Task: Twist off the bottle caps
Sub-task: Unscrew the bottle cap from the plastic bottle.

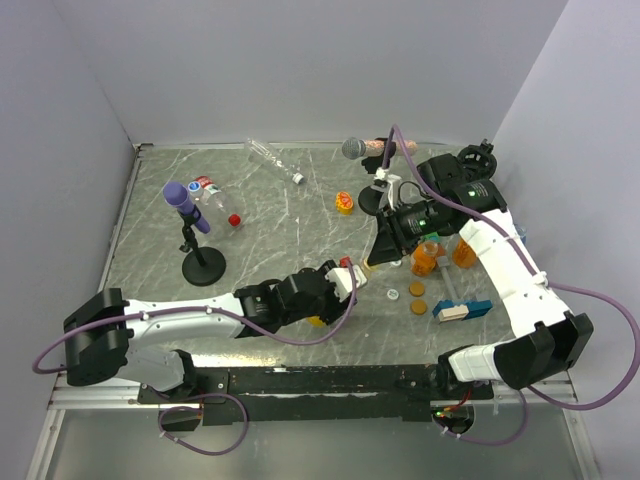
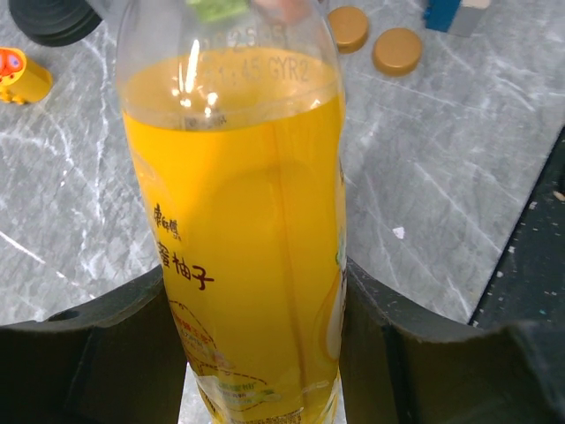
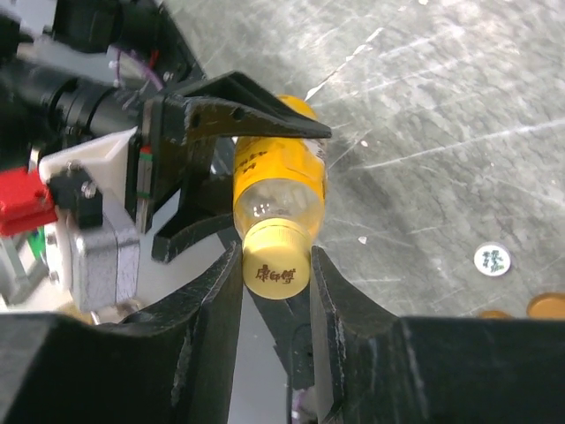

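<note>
The yellow-orange juice bottle (image 2: 238,221) lies between my two grippers, well above the table. My left gripper (image 2: 254,305) is shut on its lower body, one black finger on each side. In the right wrist view the bottle (image 3: 281,181) points its yellow cap (image 3: 275,265) at the camera. My right gripper (image 3: 275,278) is shut on that cap, a finger against each side. In the top view the left gripper (image 1: 350,278) and the right gripper (image 1: 382,252) meet at the table's middle. The bottle is mostly hidden there.
A clear bottle (image 1: 270,158) lies at the back. Another with a red cap (image 1: 234,219) lies at the left by a purple microphone stand (image 1: 203,266). Two brown discs (image 1: 417,297), a white ring (image 1: 392,295), orange containers (image 1: 428,260) and a blue-white block (image 1: 462,310) sit at the right.
</note>
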